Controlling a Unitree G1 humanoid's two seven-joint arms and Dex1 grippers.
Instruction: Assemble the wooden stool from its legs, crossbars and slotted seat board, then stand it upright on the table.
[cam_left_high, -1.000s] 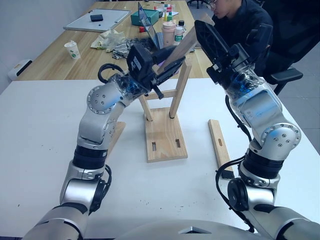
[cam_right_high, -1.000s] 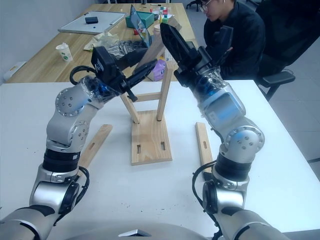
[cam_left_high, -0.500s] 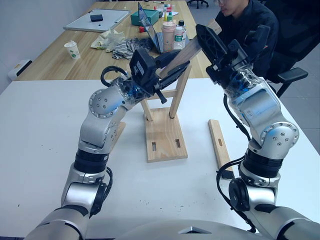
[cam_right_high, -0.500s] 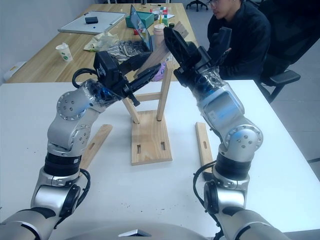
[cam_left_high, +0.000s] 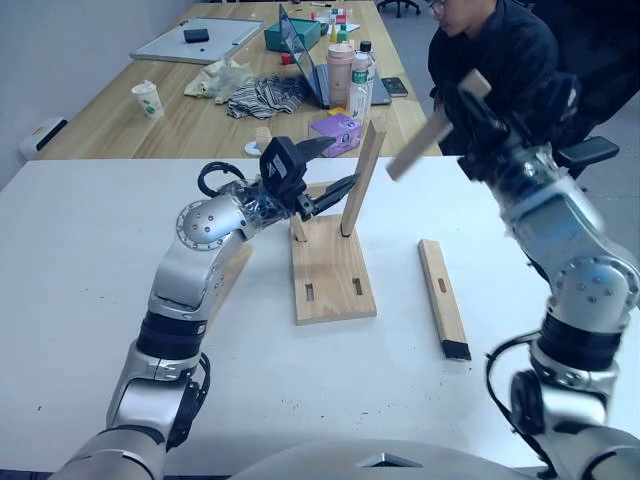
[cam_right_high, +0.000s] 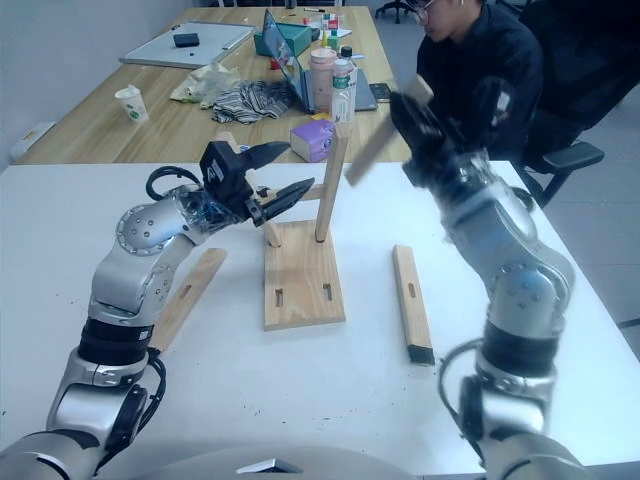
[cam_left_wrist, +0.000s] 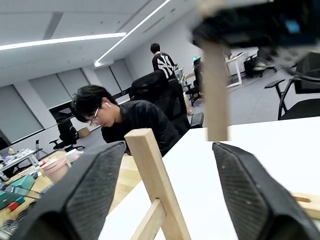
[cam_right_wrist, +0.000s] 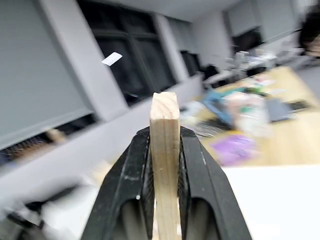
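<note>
The slotted seat board (cam_left_high: 331, 268) lies flat on the white table. Two legs stand up from its far end, about equally long and joined by a crossbar. My left gripper (cam_left_high: 338, 163) is open beside the tops of these legs; in the left wrist view a leg (cam_left_wrist: 155, 185) sits between the fingers (cam_left_wrist: 90, 200) without touching them. My right gripper (cam_left_high: 470, 105) is raised at the right, shut on a wooden piece (cam_left_high: 420, 150) (cam_right_wrist: 164, 150). A loose slotted piece (cam_left_high: 442, 308) lies right of the board. Another wooden piece (cam_left_high: 232, 270) lies under the left arm.
A wooden table behind holds a paper cup (cam_left_high: 146, 99), a laptop (cam_left_high: 300, 40), bottles and cloths. A person (cam_left_high: 490, 50) sits at the back right by an office chair (cam_left_high: 585, 150). The near part of the white table (cam_left_high: 80, 300) is bare.
My right gripper has swung down and to the right with its wooden piece, away from the standing legs. My left gripper has dropped lower, beside the legs.
</note>
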